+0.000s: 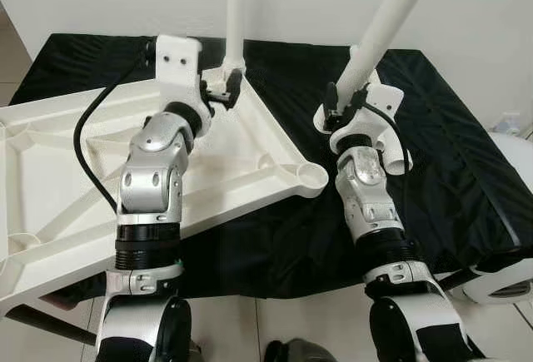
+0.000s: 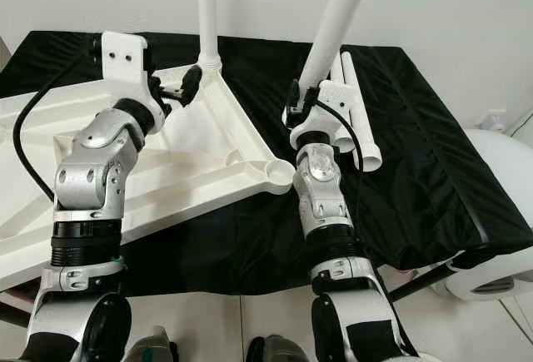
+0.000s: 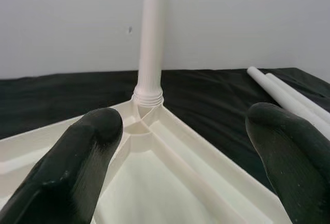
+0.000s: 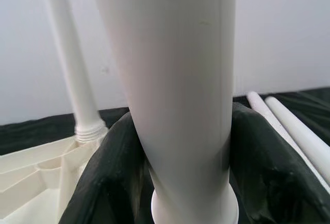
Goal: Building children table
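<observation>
The cream table top (image 1: 250, 158) lies upside down on a black cloth (image 1: 433, 154). One white leg (image 1: 236, 12) stands upright, screwed into its far corner. My left gripper (image 1: 223, 87) hovers open just in front of that leg's threaded base (image 3: 148, 98), fingers (image 3: 77, 167) spread wide and touching nothing. To the right, my right gripper (image 1: 346, 100) is shut on a second white leg (image 1: 387, 21), held tilted and leaning away, its lower end well above the cloth. The near corner socket (image 1: 312, 177) of the table top holds no leg.
Two spare white legs (image 2: 358, 121) lie side by side on the cloth right of my right gripper. A white rounded object (image 1: 508, 212) sits off the cloth's right edge. A white wall stands close behind. The table top overhangs the cloth's front left edge.
</observation>
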